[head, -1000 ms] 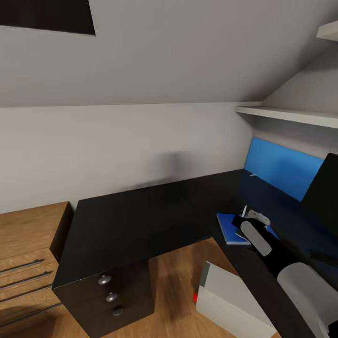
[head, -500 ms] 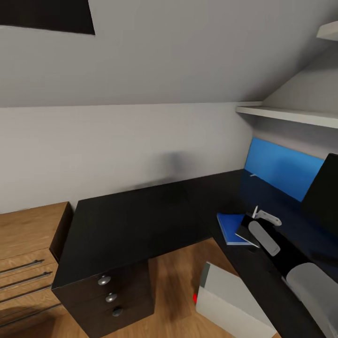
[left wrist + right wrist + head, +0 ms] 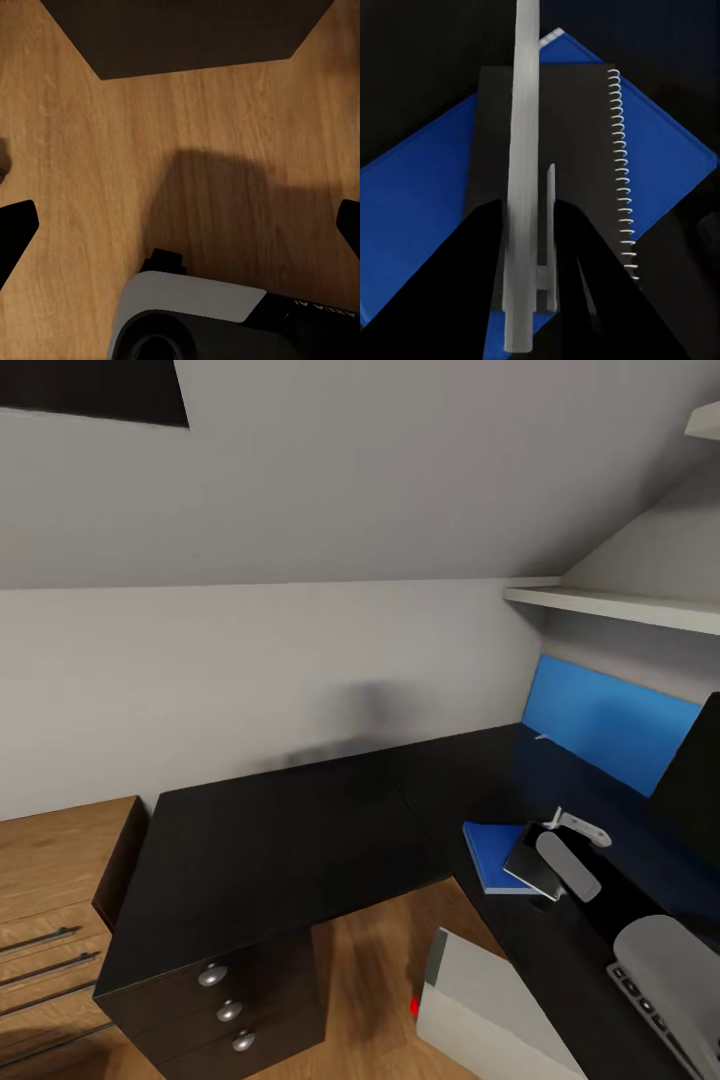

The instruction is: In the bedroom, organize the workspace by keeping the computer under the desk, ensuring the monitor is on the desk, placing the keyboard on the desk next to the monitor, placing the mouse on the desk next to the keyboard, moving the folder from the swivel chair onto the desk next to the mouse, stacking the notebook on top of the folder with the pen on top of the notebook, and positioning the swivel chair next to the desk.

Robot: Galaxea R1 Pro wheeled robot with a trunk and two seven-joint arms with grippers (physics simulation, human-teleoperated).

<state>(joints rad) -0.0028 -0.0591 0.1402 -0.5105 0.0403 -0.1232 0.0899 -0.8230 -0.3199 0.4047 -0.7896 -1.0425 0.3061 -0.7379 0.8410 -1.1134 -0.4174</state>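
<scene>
Pen (image 3: 521, 172) sits clamped between the right gripper's (image 3: 529, 225) fingers, directly over the notebook (image 3: 547, 172) stacked on the folder (image 3: 420, 217), at four o'clock on the desk (image 3: 280, 840); next, I judge, lower and release.

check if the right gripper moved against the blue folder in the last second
Yes. Against the folder, the right gripper has shifted rightward in the head view, from over the folder's right part to past its right edge, uncovering the notebook.
</scene>
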